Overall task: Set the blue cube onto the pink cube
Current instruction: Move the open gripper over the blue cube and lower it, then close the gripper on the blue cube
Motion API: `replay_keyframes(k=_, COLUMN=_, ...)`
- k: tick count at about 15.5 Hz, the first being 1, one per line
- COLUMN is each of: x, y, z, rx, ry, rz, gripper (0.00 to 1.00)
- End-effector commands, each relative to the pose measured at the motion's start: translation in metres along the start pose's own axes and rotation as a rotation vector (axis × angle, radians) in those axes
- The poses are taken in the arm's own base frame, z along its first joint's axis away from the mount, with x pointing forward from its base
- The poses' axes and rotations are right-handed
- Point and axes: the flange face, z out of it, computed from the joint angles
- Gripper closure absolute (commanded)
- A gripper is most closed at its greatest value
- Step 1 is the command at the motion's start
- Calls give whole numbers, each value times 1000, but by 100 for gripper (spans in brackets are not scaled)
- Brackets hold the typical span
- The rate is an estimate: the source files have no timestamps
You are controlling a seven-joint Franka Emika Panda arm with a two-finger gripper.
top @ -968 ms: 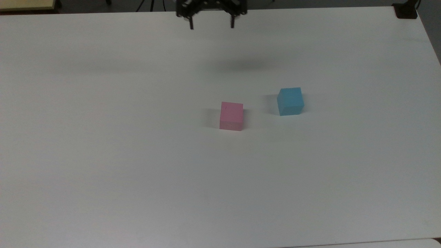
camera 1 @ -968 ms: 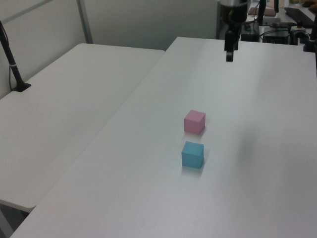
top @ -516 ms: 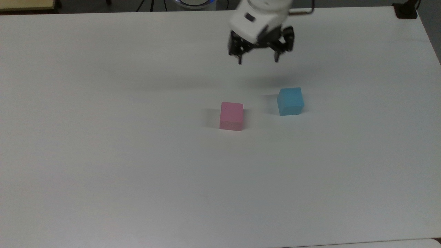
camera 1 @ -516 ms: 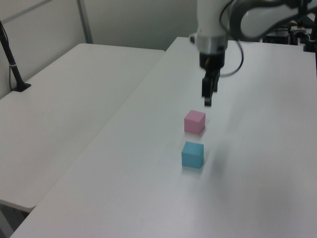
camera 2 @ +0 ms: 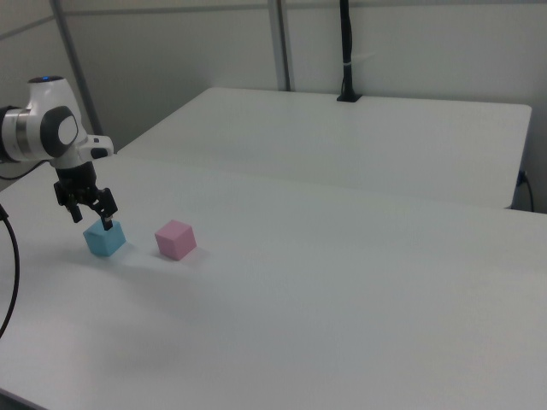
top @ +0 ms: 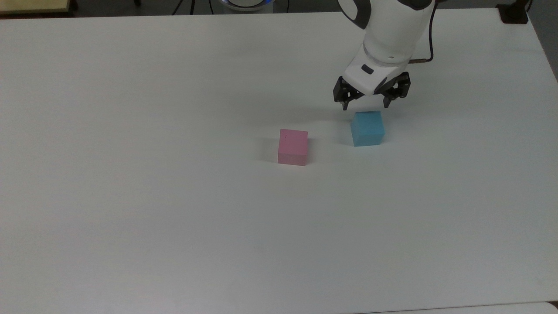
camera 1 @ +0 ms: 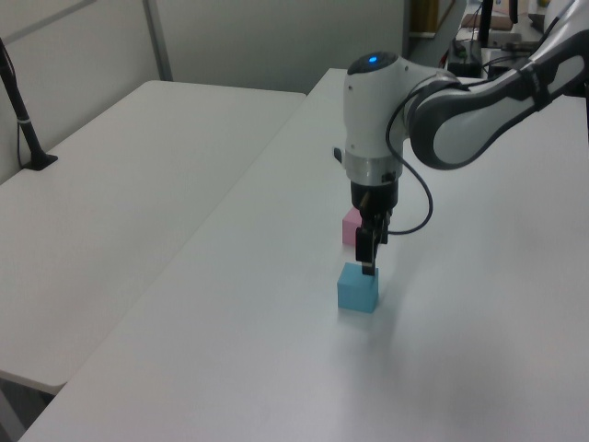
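Observation:
The blue cube (top: 367, 127) (camera 1: 357, 287) (camera 2: 104, 239) rests on the white table, to the top view's right of the pink cube (top: 292, 146) (camera 2: 175, 239). In the left view the pink cube (camera 1: 350, 226) is partly hidden behind the arm. My gripper (top: 365, 105) (camera 1: 367, 261) (camera 2: 91, 220) hovers just above the blue cube, open, its fingers spread a little wider than the cube. Nothing is held between them. The two cubes stand apart, about one cube-width and a half between them.
The white table (top: 174, 218) stretches wide around both cubes. A second white table (camera 1: 120, 184) adjoins it on the left view's left, with a black post (camera 1: 23, 120) clamped there. A dark clamp (top: 513, 13) sits at the top view's far right corner.
The arm has swung from the table's far edge down and toward the top view's right, stopping over the blue cube. The fingers stay open. Neither cube has moved.

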Motion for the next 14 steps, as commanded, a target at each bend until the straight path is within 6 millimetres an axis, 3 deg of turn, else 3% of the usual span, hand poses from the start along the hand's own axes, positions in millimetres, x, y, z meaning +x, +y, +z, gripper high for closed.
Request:
replay_keyframes(k=1, x=5, y=-7, z=26, rx=-12, ry=8, rz=25, gripper=0)
replay_keyframes(k=5, x=12, y=-10, z=36, rx=-10, ry=39, rz=40, gripper=0)
replay_keyframes(k=6, x=13, y=-12, z=36, rx=-1, ry=58, rz=54, gripper=4)
replay_keyframes(k=7, x=14, y=-14, z=40, rx=-1, ry=62, rz=66, gripper=22)
replay_keyframes(k=9, x=15, y=-14, z=38, rx=-18, ry=75, rz=72, gripper=76)
replay_keyframes(k=10, x=16, y=-13, z=35, rx=-23, ry=81, rz=62, gripper=87)
replay_keyframes(k=14, x=17, y=9, z=0, rx=-44, ry=90, rz=26, gripper=89)
